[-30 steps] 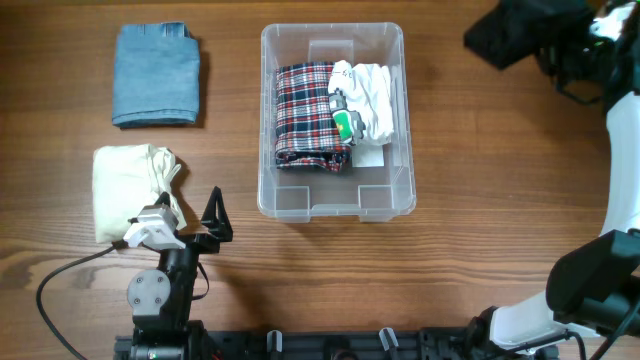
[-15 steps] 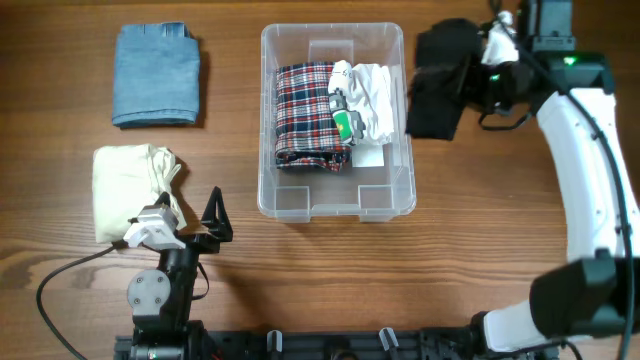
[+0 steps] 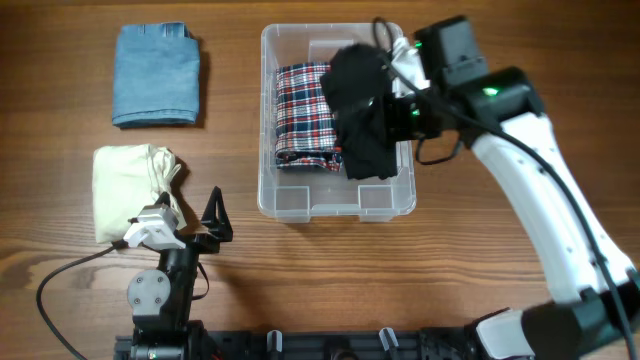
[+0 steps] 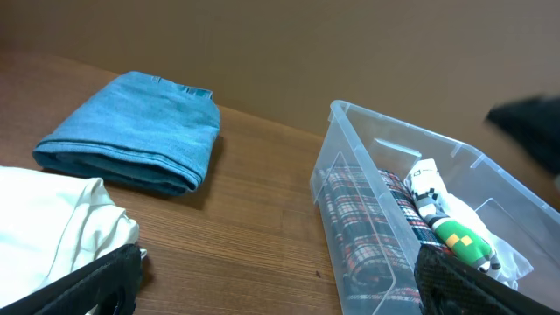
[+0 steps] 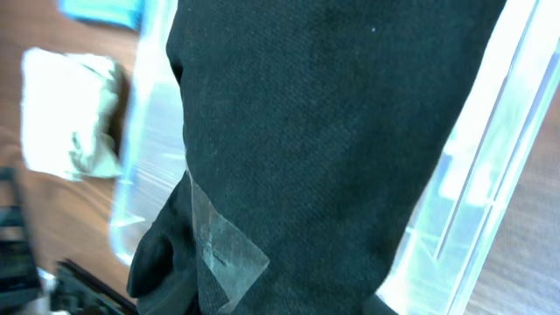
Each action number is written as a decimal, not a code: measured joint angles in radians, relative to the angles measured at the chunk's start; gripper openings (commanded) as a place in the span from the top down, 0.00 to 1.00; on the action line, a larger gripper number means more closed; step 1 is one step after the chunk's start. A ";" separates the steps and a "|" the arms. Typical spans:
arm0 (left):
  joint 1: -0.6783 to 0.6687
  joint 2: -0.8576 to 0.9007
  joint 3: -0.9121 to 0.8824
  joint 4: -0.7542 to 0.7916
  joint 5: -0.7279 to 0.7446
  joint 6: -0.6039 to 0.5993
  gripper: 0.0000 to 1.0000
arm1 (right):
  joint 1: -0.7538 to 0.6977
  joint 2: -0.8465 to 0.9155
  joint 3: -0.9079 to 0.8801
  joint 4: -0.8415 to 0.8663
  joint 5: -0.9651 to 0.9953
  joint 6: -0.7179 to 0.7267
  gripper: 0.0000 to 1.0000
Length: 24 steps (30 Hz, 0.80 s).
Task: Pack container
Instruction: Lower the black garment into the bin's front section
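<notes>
R pincer (image 3: 393, 108) w/ black cloth (image 3: 360, 125) hangs over clear container (image 3: 300, 202).

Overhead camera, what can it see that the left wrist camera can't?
Only overhead: the right arm holding the whole black garment over the container; the left wrist catches just a dark blur of it. Only left wrist: a white and green item inside the container, hidden under the garment from above. Both: the folded blue cloth, the cream cloth, the plaid shirt and the container.
</notes>
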 measured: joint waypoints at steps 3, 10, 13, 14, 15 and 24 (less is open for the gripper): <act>0.000 0.000 0.000 0.000 0.000 0.000 0.00 | 0.014 0.080 0.000 -0.029 0.030 -0.013 0.66; 0.000 0.000 0.000 0.000 0.000 0.000 0.00 | 0.029 0.124 0.000 -0.064 0.044 -0.169 0.66; 0.000 0.000 0.000 0.000 0.000 0.000 0.00 | 0.029 0.124 0.000 -0.066 0.044 -0.182 0.67; 0.000 0.000 0.000 0.000 0.000 0.000 0.00 | 0.029 0.124 0.000 -0.066 0.044 -0.188 0.67; 0.000 0.000 0.000 0.000 0.000 0.000 0.00 | 0.029 0.124 0.000 -0.065 0.044 -0.204 0.67; 0.000 0.000 0.000 0.000 0.000 0.000 0.00 | 0.029 0.124 0.000 -0.066 -0.031 -0.583 0.44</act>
